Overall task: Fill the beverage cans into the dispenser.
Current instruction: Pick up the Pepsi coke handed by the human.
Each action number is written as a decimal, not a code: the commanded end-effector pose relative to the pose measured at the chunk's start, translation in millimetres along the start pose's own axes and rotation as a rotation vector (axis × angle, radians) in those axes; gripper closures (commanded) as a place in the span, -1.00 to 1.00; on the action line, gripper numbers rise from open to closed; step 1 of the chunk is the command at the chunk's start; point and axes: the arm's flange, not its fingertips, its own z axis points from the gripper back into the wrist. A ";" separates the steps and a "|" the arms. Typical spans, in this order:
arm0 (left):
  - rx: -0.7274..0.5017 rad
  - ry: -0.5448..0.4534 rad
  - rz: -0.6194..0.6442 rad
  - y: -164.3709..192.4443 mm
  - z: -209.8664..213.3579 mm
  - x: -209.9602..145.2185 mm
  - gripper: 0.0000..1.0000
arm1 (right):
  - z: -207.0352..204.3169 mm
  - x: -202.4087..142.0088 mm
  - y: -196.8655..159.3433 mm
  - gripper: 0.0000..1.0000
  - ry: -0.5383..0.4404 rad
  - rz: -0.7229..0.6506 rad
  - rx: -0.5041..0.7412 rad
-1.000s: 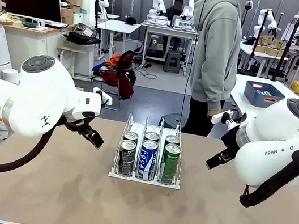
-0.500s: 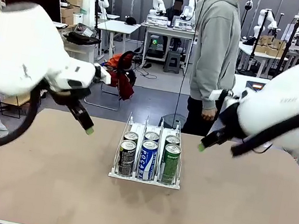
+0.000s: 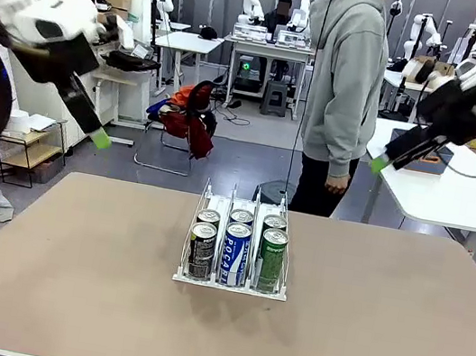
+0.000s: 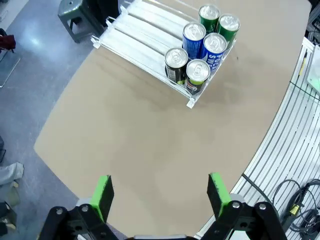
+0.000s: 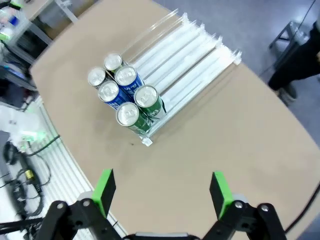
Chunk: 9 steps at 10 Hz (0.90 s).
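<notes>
Fingers spread wide and empty on both our arms: our left fingers point(image 4: 102, 195) hang high, left of the dispenser point(image 3: 229, 285), our right fingers point(image 5: 219, 192) high to its right. Six beverage cans point(image 3: 235, 253) stand inside the dispenser, two per lane, against its front lip. It sits on the tan surface point(image 3: 63, 295), with a person point(image 3: 346, 77) beyond it.

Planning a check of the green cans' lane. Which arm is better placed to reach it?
Right, probably: the green cans fill the dispenser's right lane, on the right gripper's side. The left gripper, open and high alike, is on the far side.
</notes>
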 end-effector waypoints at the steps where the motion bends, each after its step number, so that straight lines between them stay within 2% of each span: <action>1: -0.021 -0.092 0.011 -0.4 0.2 -12.2 -1.00 | 12.4 4.6 -16.6 -1.00 -0.041 0.007 0.075; 2: 0.000 0.000 0.000 0.0 0.0 0.0 -1.00 | 8.8 -3.5 -8.8 -1.00 -0.075 -0.014 -0.007; 3: 0.000 0.000 0.000 0.0 0.0 0.0 -1.00 | 15.6 3.9 -5.6 -1.00 -0.025 0.000 0.025; 5: 0.000 0.000 0.000 0.0 0.0 0.0 -1.00 | 15.6 3.9 -5.6 -1.00 -0.025 0.000 0.025; 6: -0.002 -0.016 0.002 -2.5 3.9 0.7 -1.00 | 20.0 4.4 -7.6 -1.00 -0.034 -0.010 0.011; 8: -0.166 -0.147 -0.010 25.0 34.4 13.2 -1.00 | 48.7 44.2 -22.4 -1.00 -0.116 0.013 0.034; 9: -0.179 -0.198 -0.020 29.1 52.1 20.0 -1.00 | 65.0 60.9 -30.2 -1.00 -0.157 0.013 0.027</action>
